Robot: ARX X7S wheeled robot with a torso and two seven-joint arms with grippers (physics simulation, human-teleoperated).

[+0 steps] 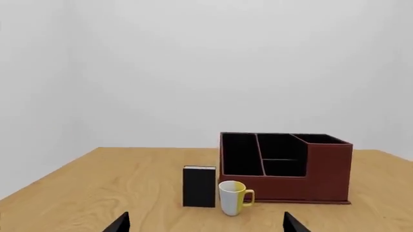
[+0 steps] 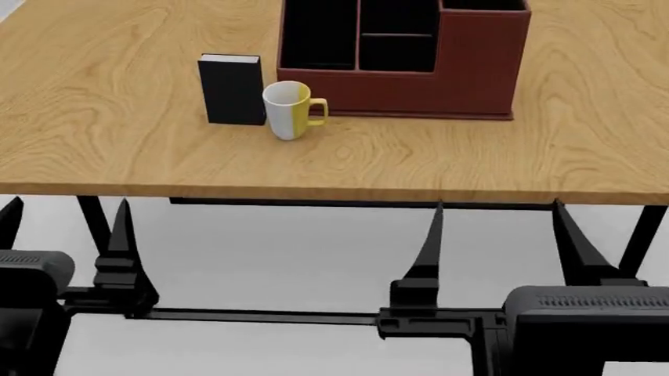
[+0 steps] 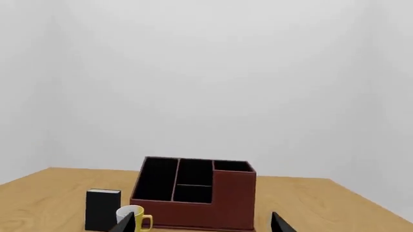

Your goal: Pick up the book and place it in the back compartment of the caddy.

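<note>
Black book [image 2: 232,92]; red-brown caddy [image 2: 460,74]; white-yellow mug [image 2: 288,110]; wood-grain table [image 2: 125,149].

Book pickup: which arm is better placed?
Probably left. The book stands toward the left gripper side; the mug sits between it and the right gripper. Both are open, off the table.

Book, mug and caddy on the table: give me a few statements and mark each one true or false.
1. The book stands upright on the table. True.
2. The mug sits inside the caddy. False: it stands on the table in front of the caddy.
3. The left gripper holds the book. False: it is off the table, holding nothing.
4. The right gripper is open. True.
5. The book is already in the caddy. False: it stands outside.
</note>
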